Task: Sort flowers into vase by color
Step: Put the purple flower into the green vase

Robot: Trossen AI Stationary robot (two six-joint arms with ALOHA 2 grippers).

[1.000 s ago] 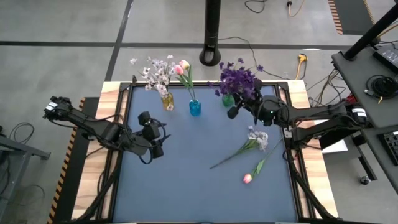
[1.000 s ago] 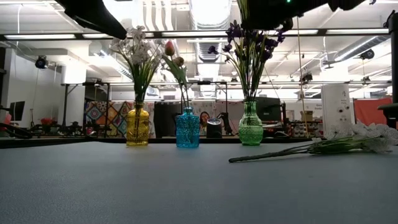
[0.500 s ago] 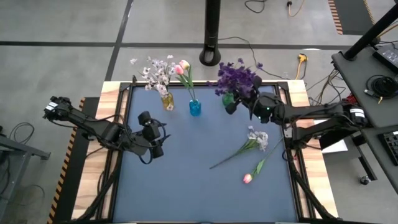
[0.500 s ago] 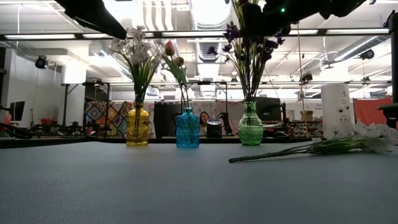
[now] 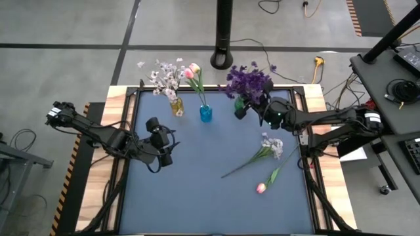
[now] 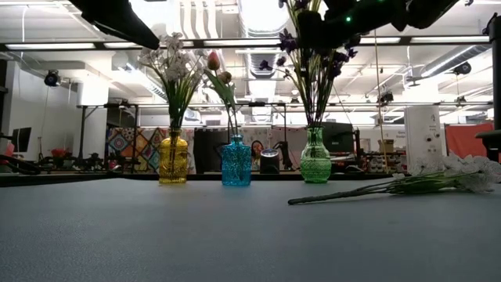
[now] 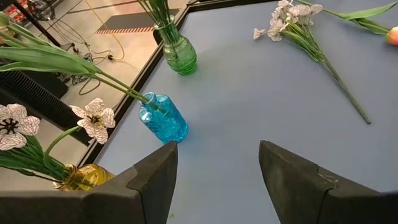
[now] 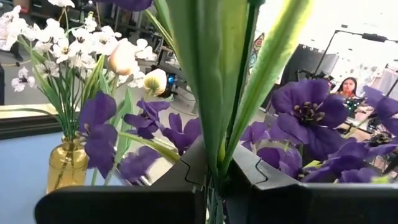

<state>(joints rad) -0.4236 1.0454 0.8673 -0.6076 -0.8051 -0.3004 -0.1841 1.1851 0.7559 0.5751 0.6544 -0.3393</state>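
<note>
Purple flowers stand in the green vase at the back of the table, and the right gripper has its fingers pinching their stems. A pull or push sideways could tip the vase over. The left gripper waits with fingers spread, well apart from the white flower and pink tulip lying flat.

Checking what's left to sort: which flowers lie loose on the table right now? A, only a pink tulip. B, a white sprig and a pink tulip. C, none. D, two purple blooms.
B: a white sprig and a pink tulip lie flat on the blue table, outside any vase.
</note>
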